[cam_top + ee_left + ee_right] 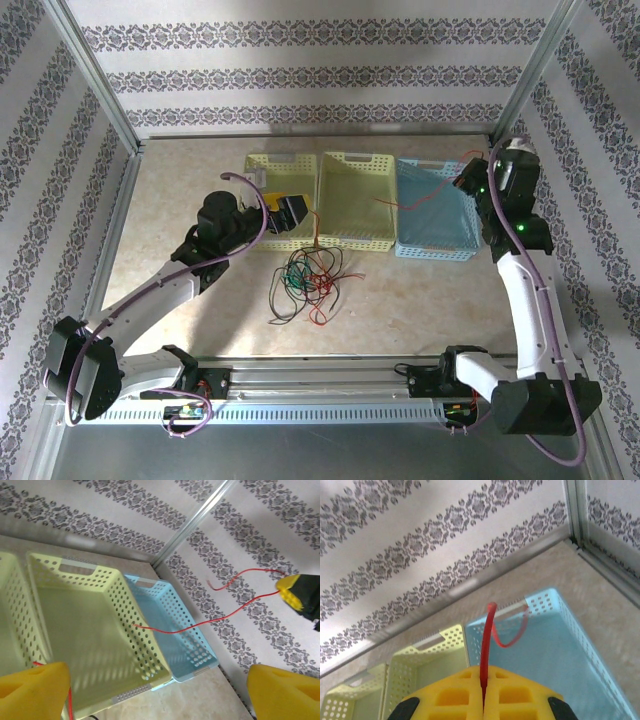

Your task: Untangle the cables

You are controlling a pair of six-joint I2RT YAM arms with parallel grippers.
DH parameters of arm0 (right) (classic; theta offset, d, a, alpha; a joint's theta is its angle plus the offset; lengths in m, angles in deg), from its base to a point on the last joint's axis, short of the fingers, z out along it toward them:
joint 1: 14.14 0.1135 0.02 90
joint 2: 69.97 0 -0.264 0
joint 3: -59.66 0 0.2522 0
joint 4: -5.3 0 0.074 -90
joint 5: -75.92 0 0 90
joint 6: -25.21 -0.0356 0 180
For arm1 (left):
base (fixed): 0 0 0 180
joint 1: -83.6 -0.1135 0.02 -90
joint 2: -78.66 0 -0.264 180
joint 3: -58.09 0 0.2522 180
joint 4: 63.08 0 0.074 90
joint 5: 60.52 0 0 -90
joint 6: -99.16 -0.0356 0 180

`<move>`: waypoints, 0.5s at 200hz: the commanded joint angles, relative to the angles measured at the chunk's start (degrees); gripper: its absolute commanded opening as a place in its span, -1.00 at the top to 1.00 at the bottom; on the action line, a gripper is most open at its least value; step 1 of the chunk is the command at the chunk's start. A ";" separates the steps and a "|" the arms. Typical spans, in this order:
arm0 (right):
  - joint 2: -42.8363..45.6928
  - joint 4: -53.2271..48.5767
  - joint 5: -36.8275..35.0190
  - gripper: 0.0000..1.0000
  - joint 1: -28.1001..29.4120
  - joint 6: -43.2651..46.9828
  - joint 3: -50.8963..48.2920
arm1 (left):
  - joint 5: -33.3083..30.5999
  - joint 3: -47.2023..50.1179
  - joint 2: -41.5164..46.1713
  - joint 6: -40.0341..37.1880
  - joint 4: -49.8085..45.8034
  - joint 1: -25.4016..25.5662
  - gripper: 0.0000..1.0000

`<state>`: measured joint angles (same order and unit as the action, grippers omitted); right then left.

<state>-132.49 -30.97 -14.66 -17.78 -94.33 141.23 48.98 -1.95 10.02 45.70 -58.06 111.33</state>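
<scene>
Waffled right pincer (483,690), thin red cable (485,635)

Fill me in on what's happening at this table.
The right end effector is shut partway along a red cable, holding it up over the blue basket. The left end effector hangs open by the yellow baskets. The other cables lie in a tangle on the table in front of the baskets.

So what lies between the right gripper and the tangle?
The blue basket and the middle yellow basket, with a red cable stretched over them from the right gripper toward the tangle. The top view shows it.
</scene>
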 commanded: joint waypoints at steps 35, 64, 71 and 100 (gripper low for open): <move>-3.19 3.93 -0.83 1.00 -2.20 4.05 7.40 | -9.09 -0.78 -0.98 -0.45 -11.72 -0.32 -0.83; -5.37 3.92 -1.13 1.00 -2.25 4.81 5.83 | -12.11 -0.75 -2.18 -1.16 -15.35 -0.30 -0.86; -6.16 3.89 -1.01 1.00 -2.25 4.70 4.85 | -12.78 -0.66 -2.52 -1.22 -15.92 -0.29 -0.86; -9.84 4.32 0.98 1.00 -2.25 2.94 -1.13 | -15.64 -0.34 -4.01 -0.77 -18.16 -0.13 -0.89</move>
<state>-139.13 -26.77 -14.68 -19.31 -91.14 144.99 37.47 -1.93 6.83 45.46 -72.18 111.33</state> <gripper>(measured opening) 0.046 0.939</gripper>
